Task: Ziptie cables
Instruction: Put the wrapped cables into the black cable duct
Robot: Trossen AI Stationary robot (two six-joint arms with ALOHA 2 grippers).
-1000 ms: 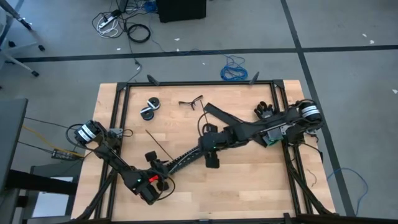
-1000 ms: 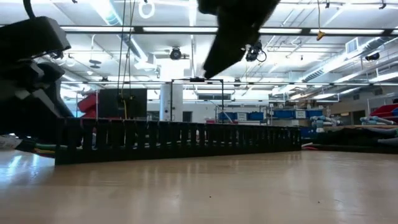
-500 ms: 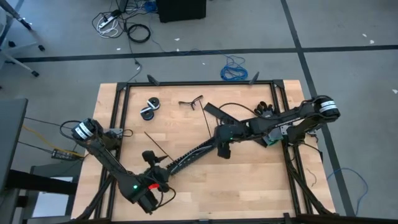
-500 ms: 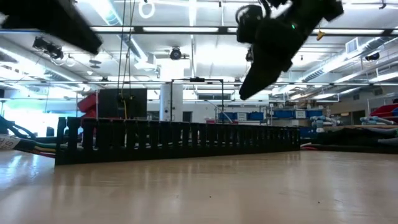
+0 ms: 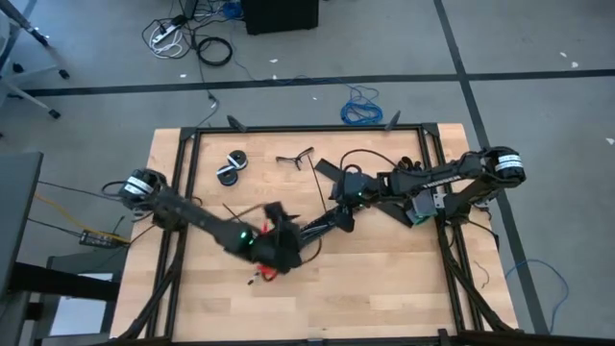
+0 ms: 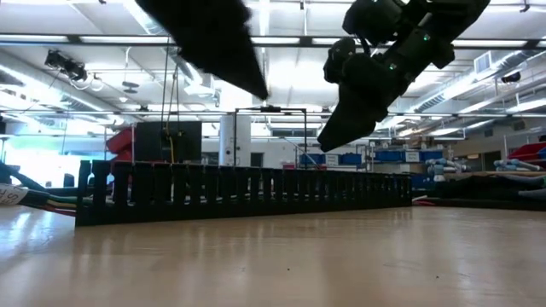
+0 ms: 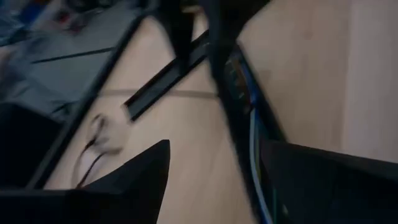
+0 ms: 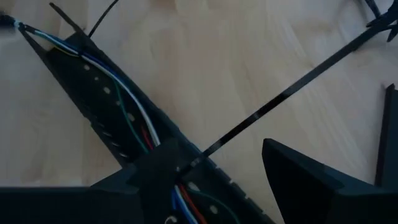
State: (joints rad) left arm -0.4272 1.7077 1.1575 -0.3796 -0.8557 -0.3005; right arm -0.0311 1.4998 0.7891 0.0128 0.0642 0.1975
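The cables [image 8: 127, 99] are thin white, blue, green and red wires lying in a long black perforated channel [image 5: 312, 229] that crosses the table's middle at a slant. In the low view their ends [image 6: 41, 203] stick out of the channel. One thin black ziptie [image 8: 292, 87] lies across the wood with one end at the channel. Another ziptie [image 5: 245, 221] lies left of it. My right gripper [image 8: 199, 180] is open, above the channel with a finger on each side [image 5: 338, 213]. My left gripper [image 7: 214, 180] is open, above the channel's near-left part [image 5: 283, 245].
A short black perforated strip [image 5: 329, 170] and a bent black piece [image 5: 295, 157] lie near the far edge, with a black roll [image 5: 231, 166] at the far left. Black frame rails [image 5: 307, 128] border the table. Bare wood lies toward the near right corner.
My left gripper has swung from the near left edge up and toward the table's middle, and is now over the channel. My right gripper has moved toward the far edge along the channel. The channel and zipties have stayed put.
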